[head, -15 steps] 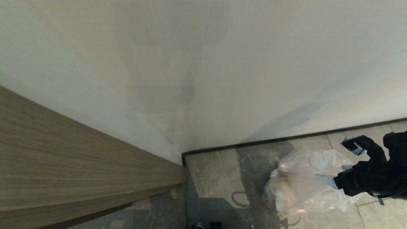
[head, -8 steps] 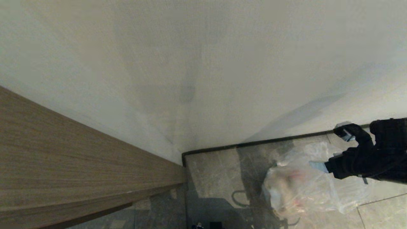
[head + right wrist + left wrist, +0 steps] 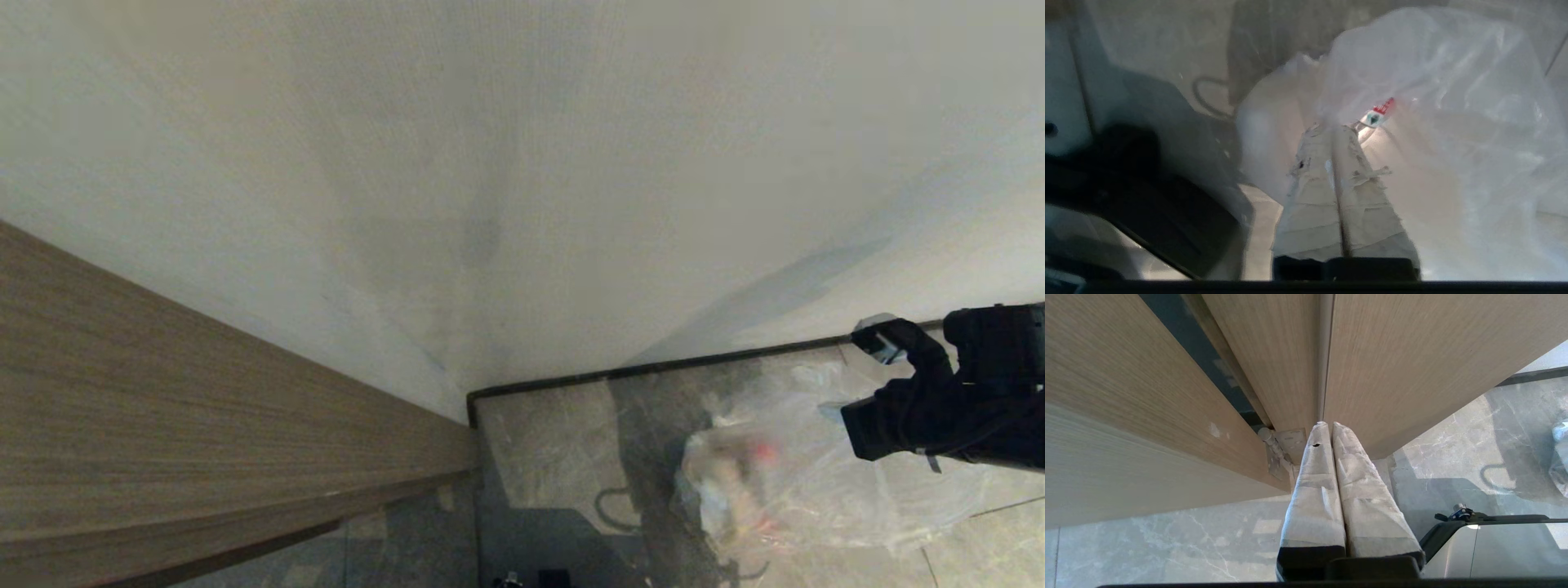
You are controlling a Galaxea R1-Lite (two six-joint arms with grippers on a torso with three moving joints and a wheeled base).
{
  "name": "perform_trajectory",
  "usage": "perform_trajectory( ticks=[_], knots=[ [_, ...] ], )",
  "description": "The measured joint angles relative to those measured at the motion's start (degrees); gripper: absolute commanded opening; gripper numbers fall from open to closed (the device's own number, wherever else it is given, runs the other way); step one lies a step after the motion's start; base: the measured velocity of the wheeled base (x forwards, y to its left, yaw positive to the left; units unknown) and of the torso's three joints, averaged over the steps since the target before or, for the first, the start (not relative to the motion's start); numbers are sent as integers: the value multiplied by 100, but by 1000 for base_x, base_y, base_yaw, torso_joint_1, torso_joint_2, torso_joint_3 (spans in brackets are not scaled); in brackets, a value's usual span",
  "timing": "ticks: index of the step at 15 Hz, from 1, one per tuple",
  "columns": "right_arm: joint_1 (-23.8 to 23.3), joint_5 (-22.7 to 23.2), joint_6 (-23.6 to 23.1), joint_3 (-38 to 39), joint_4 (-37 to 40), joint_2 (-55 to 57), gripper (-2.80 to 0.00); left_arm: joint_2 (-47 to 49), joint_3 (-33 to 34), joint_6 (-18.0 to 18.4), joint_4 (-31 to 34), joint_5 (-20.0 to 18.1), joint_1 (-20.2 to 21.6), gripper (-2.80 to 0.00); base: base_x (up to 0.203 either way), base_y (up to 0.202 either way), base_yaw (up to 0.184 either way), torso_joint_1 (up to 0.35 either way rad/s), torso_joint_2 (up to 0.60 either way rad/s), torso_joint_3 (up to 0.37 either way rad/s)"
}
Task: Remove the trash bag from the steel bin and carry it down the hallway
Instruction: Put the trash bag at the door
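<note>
My right pincer [image 3: 1331, 128] is closed: in its wrist view the two taped fingers [image 3: 1310, 192] lie pressed together along their whole length, with only a thin dark seam between them. Their tips sit against the bag [image 3: 784, 474], whose clear, crinkled film billows up around and beyond them. I cannot tell whether any of the film is caught in that seam. Just past the tips, a small red-and-white label [image 3: 1380, 112] shows through the plastic. In the head view the bag sits on the floor [image 3: 547, 441], a slumped heap of grey marbled tile's worth of litter near the black skirting [image 3: 653, 367] at the foot of the white wall [image 3: 522, 163]. A blurred red spot and some pale scraps show inside it. My right arm [image 3: 963, 408] reaches in from the right edge, over the bag's upper side. A wood-grain panel [image 3: 163, 392] slants across the left of that view and ends at the corner where the skirting begins. My left pincer [image 3: 1327, 426] hangs idle with its wrapped fingers together, pointing at the foot of that panel above the tiles.
</note>
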Motion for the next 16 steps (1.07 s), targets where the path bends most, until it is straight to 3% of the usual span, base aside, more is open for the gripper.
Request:
perform_trajectory(
  ticks=[3, 4, 5, 7, 16],
  knots=[
    [-5, 10, -44, 32, 0, -40, -280, 2, 0, 2, 0, -2, 0, -280, 0, 0, 0, 0, 0, 0],
    [-5, 10, -161, 38, 2, -43, -240, 2, 0, 5, -1, -2, 0, -280, 0, 0, 0, 0, 0, 0],
    [-2, 16, -341, 64, 14, -51, 0, 2, 0, 5, 0, 0, 0, -280, 0, 0, 0, 0, 0, 0],
    [-2, 10, -481, 62, 15, -60, 0, 2, 0, 2, 0, 0, 0, -280, 0, 0, 0, 0, 0, 0],
    [-49, 169, -233, -76, 67, -433, 0, 2, 0, 4, 1, 0, 0, -280, 0, 0, 0, 0, 0, 0]
  ],
)
